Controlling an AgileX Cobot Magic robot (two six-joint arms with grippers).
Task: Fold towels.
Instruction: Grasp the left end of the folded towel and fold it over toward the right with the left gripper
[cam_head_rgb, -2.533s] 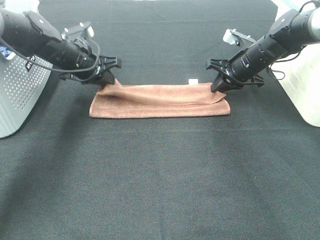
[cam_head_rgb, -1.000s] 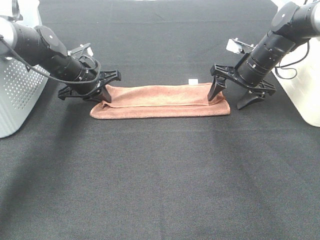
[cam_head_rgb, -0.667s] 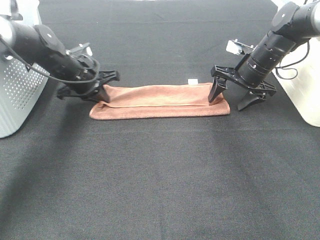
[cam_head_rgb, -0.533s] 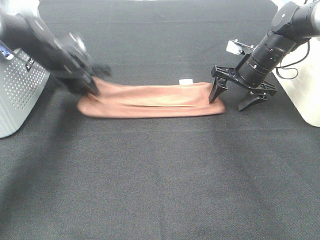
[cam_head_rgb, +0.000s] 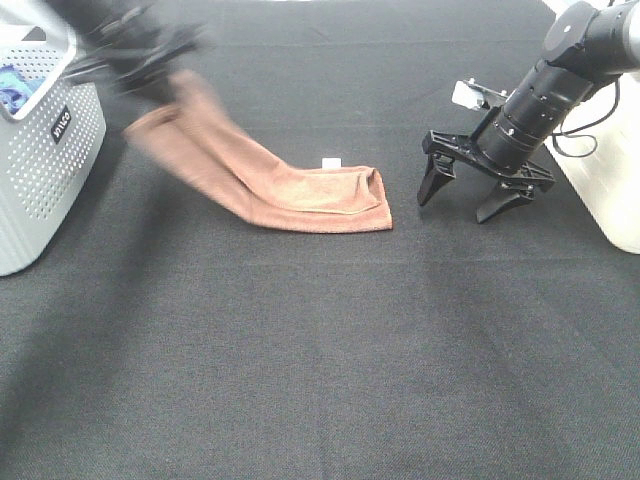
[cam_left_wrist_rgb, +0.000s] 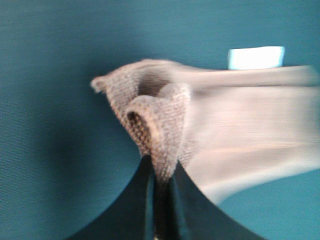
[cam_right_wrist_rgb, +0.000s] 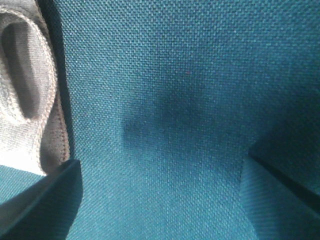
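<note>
Left gripper, blurred, pinched tight on the raised end of the towel; right gripper spread wide, empty, near its far end on the table.

Black woven cloth covers surface, edge to edge of high view. Left side: grey perforated plastic basket, small dark label on its wall, blue cloth inside. Right edge: white plastic bin. Light even, from above; shadows soft.
</note>
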